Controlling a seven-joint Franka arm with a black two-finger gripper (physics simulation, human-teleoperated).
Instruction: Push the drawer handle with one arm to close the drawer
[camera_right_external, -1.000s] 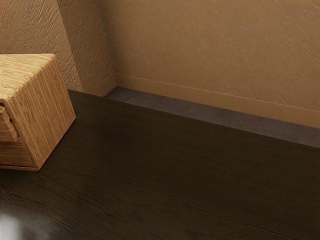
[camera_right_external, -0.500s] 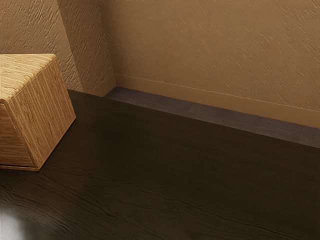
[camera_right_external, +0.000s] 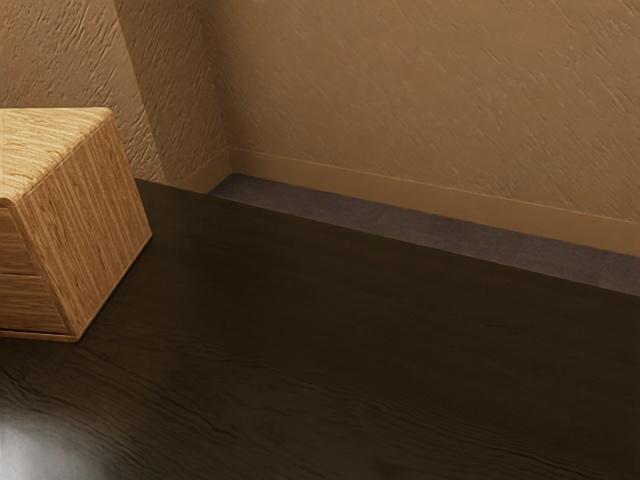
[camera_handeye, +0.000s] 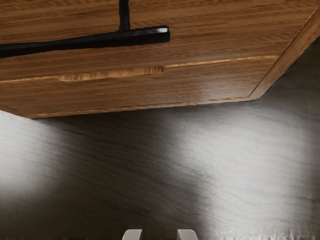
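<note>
Wooden piece jutting from the cabinet (camera_right_external: 88, 220) earlier was gone, drawer fronts (camera_right_external: 18, 240) looked flush, so probably closed; hand (camera_handeye: 160, 234) was released, empty, apart from the black handle (camera_handeye: 95, 41) on the upper front, above the bench (camera_handeye: 125, 165).

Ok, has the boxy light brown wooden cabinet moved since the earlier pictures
No, neither way: in the exterior view, the cabinet overlaps the far edge of the dark wooden table at the same place.

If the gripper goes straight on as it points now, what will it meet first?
Probably the tabletop, ahead of my open gripper; the wooden cabinet seems off to one side of that line, though depth is unclear.
</note>
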